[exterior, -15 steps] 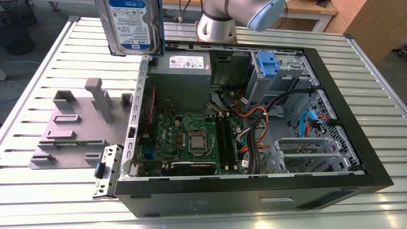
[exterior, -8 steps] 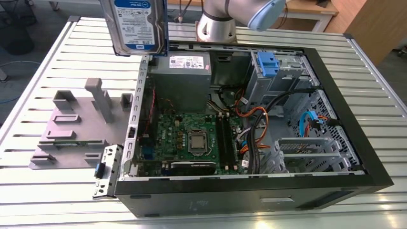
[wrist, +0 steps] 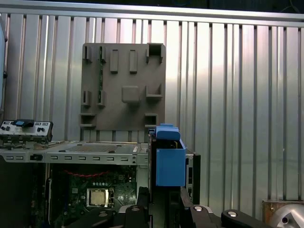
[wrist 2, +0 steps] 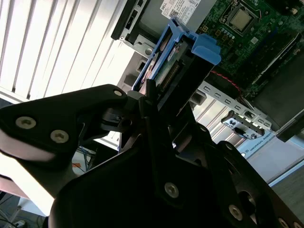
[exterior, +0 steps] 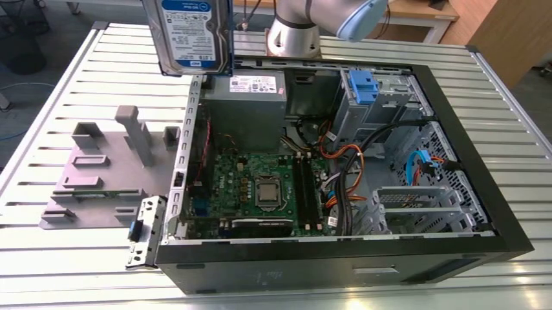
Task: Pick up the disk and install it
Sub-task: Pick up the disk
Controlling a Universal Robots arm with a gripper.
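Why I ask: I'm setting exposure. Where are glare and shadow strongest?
Glare whitens the table at the exterior view's left. Second wrist view: the gripper holding the disk is dark, slats behind blown white. First wrist view: even light, computer dim inside.

Pale slatted metal table [exterior: 69,271], wooden furniture [exterior: 509,32] beyond it, grey floor [exterior: 22,97] alongside.

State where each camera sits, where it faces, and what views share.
Exterior view: off the arm, looking down into the open black computer case; silver arm and blue-framed silver metal disk show.
First wrist view: on the wrist, looking past the gripper at a grey plastic fixture plate.
Second wrist view: on the wrist, along the gripper shut on the disk.
All share the disk and case.
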